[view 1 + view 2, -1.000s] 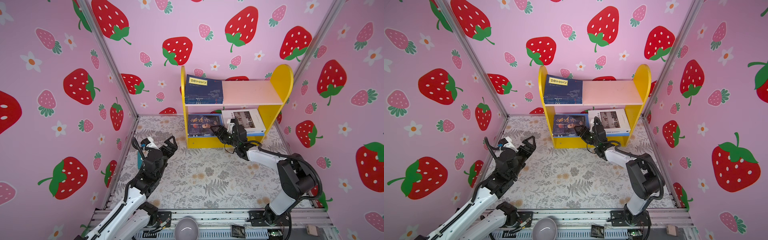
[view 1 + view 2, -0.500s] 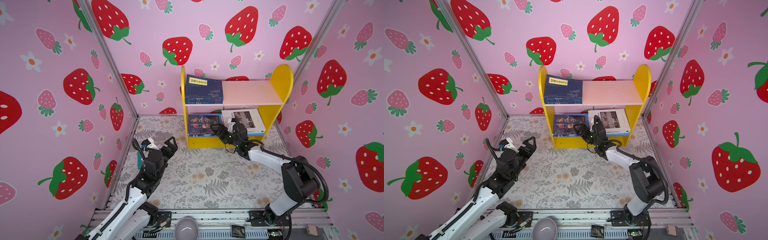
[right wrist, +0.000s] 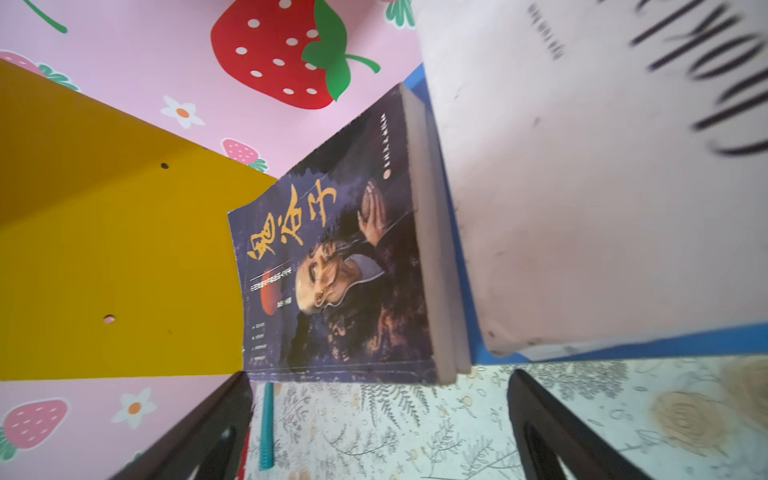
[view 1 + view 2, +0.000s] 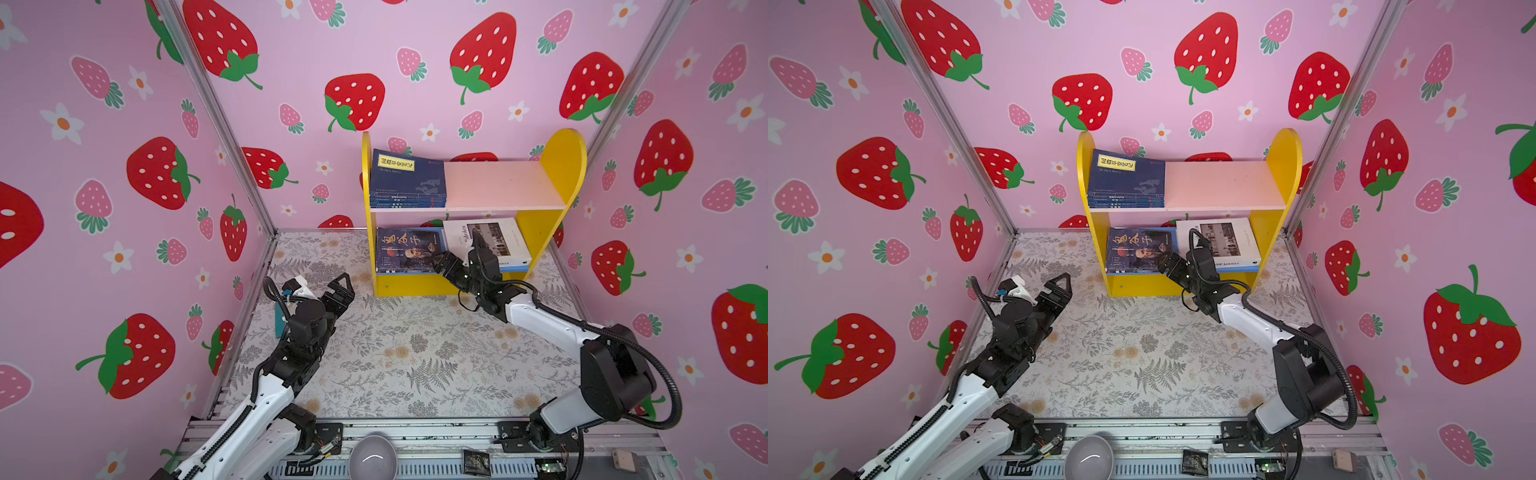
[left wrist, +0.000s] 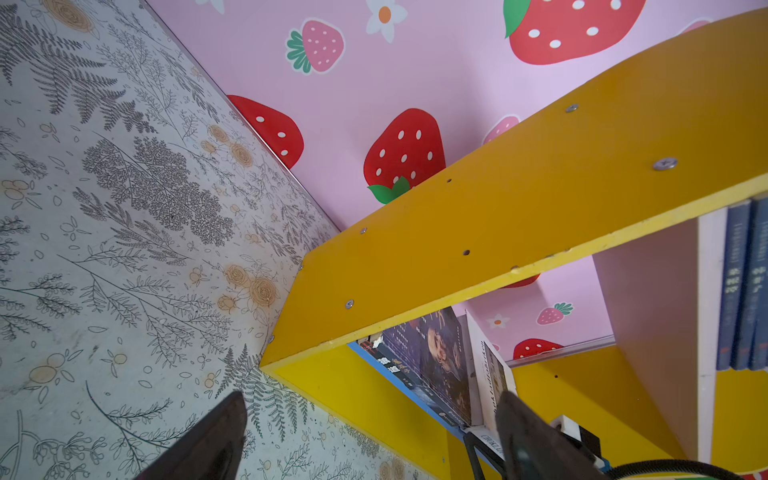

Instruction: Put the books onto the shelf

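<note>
Yellow shelf (image 4: pixel 557 166) holds the navy books (image 4: pixel 407 178) on its upper board, left. The portrait book (image 4: pixel 405 249) and white book (image 4: pixel 498 237) lie on the lower board, at its front edge. The right gripper (image 3: pixel 376 386) hangs spread and empty at their edges. The left gripper (image 5: pixel 370 403), also spread, sits at lower left. A careless pull back could snag a book and drag it off.

White book (image 3: pixel 582 187) title blurred and cropped, navy stack (image 4: pixel 407 178) spine lettering too small

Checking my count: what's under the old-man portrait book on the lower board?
A second book lies under the portrait book; only its page edge shows, the cover is hidden.
</note>
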